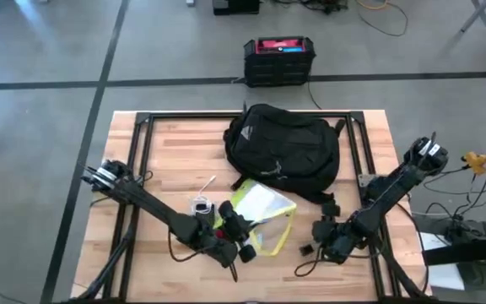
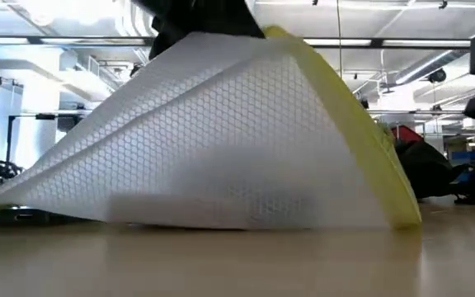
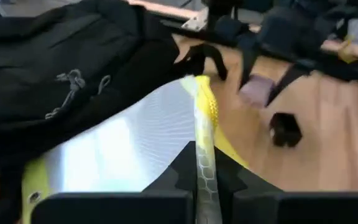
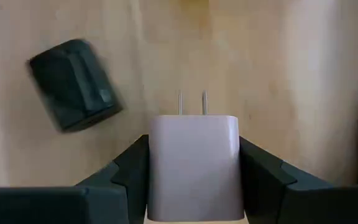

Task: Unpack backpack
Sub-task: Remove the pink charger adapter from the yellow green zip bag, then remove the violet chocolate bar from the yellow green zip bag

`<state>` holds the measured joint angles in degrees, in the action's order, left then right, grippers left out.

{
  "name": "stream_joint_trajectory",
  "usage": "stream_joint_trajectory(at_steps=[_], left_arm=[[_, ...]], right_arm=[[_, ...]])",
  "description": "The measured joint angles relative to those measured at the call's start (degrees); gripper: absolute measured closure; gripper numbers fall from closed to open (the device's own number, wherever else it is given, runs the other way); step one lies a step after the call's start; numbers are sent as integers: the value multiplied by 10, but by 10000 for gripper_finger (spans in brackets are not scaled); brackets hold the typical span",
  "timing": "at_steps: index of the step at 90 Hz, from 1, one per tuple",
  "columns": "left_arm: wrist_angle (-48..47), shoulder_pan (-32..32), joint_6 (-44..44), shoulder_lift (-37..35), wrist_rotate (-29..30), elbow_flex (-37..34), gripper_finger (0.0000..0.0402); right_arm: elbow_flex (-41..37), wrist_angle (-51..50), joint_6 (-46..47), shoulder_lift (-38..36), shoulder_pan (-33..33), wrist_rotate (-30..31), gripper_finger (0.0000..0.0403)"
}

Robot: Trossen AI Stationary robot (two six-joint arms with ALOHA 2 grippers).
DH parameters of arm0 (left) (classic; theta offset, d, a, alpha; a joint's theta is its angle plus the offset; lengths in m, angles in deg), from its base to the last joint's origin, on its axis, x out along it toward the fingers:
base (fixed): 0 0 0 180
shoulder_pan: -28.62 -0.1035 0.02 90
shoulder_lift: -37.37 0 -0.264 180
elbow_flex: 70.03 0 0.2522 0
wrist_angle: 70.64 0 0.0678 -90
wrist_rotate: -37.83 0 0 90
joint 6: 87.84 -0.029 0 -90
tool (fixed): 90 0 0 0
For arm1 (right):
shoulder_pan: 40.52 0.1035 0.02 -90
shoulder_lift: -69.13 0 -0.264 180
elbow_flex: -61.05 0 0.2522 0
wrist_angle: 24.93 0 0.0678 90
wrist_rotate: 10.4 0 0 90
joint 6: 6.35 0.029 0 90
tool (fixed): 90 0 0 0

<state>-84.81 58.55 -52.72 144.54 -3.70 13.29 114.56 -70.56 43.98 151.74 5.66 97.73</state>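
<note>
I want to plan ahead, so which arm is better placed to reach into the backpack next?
Neither is free: the left end effector grips the yellow-edged mesh pouch, the right end effector a white charger. Probably the right: it sits nearer the backpack.

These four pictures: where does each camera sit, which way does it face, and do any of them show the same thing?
High view: above the table, looking down at an angle on the backpack, both arms showing.
Low view: at table-top height, looking level; the mesh pouch fills it.
Left wrist view: on the left arm, looking past its fingers, shut on the yellow-edged mesh pouch.
Right wrist view: on the right arm, looking down at the wood; its fingers clamp a white plug charger.
Shared: high, low and left wrist views all show the pouch.
</note>
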Motion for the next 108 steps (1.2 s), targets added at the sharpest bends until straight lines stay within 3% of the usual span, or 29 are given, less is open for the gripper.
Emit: stream_joint_trajectory(at_steps=[16,35,47,57,68,73,92,108], left_arm=[[-44,0,3,-1,-13,0,402],[-57,3,-20,-26,-21,0,402],[-57,8,-62,-35,-55,0,402],[-56,12,-85,-38,-60,0,402],[-51,13,-89,-34,-49,0,402],[-44,11,-87,-28,-34,0,402],[-39,6,-63,-11,-12,0,402],[-37,4,-68,-11,-10,0,402]], right_arm=[[0,5,-6,0,6,-44,232],[11,4,-9,0,3,-57,83],[30,-1,-19,0,-3,-88,42],[63,-23,-57,0,-17,-79,39],[89,-13,-155,0,-43,66,48],[92,30,-216,0,-62,99,51],[92,283,-440,42,-119,62,73],[100,346,-487,145,-184,-19,111]])
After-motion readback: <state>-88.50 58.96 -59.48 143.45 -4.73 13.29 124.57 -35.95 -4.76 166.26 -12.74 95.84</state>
